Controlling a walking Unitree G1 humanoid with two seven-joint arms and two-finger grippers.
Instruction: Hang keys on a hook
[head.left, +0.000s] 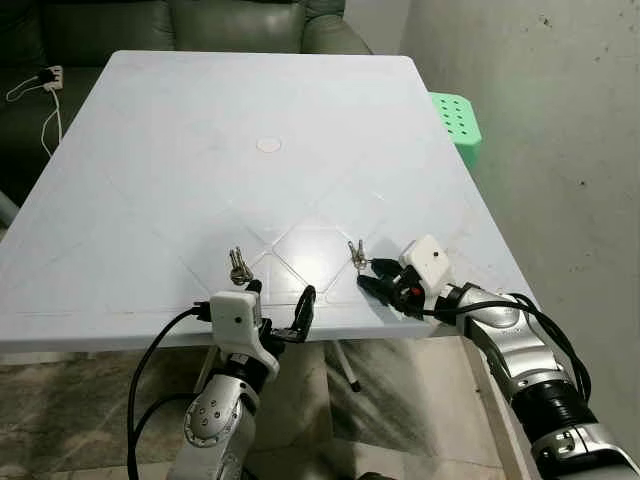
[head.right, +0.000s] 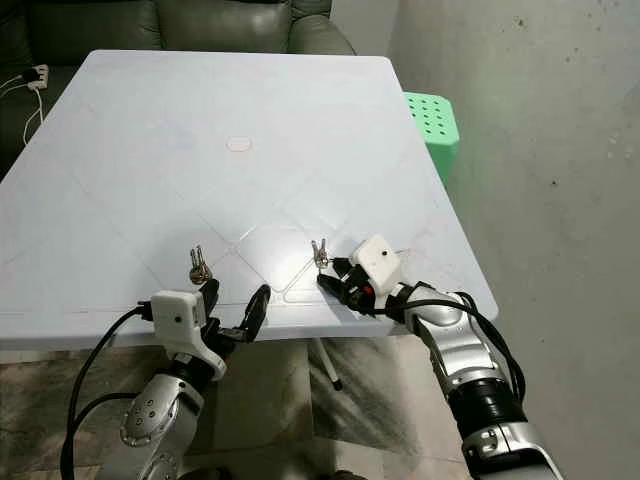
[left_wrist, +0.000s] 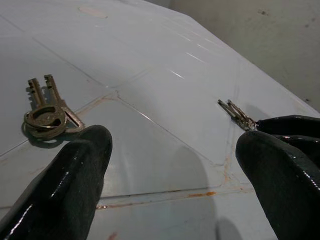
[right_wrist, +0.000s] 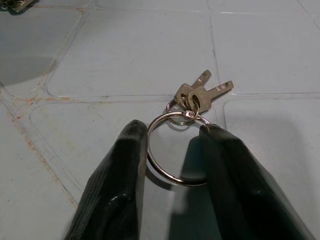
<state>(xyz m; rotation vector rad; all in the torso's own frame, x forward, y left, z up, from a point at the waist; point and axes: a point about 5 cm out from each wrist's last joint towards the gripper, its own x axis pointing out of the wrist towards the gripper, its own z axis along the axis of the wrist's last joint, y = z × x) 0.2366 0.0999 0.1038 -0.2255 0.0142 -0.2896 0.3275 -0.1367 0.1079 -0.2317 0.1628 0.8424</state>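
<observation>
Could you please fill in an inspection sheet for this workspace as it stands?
Surface: pale blue plastic table, round plug at centre, rusty stains in the grooves.
Job's things: bunch of keys on a big ring by the right claw; second bunch of keys by the left claw; no hook seen.
Clutter: nothing seen.
Grippers: right claw flanks the big ring, fingers touching it; left claw open at the table edge, empty.
Cables: black leads on both arms; white power strip on the sofa.
Surroundings: dark sofa, green stool, grey wall.
</observation>
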